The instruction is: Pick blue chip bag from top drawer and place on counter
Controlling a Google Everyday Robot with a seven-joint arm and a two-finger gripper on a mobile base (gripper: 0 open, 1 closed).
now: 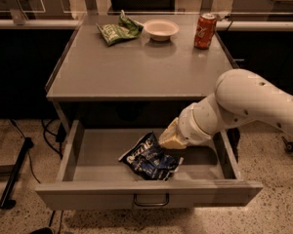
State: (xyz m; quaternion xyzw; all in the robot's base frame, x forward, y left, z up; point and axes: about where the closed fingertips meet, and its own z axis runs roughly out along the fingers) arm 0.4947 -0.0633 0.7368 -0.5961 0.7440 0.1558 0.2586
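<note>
1. A speckled floor (29, 145) surrounds a grey cabinet whose worktop (136, 67) has low raised side edges. Dark counters and a glass partition run behind it.
2. The gripper (169, 139) is low inside the open top drawer (88, 155), towards its back right. Its cream-coloured tip points down and to the left. How its jaws stand cannot be told from this view.
3. The tip is at the upper right edge of the blue chip bag (149, 159). Whether it touches the foil or is just beside it is unclear.
4. The blue chip bag lies crumpled on the drawer floor near the middle, with its white lettering facing up.
5. The drawer is pulled well out, and a curved metal handle (151, 201) sits at the centre of its front panel.
6. The white arm (249, 101) reaches in from the right, crossing the front right corner of the worktop down into the drawer.
7. Along the far edge of the worktop stand a green snack bag (116, 30), a white bowl (160, 29) just to its right, and a red can (205, 24) further right.
8. A black stand leg (14, 174) and loose cables (51, 130) lie on the floor to the left.
</note>
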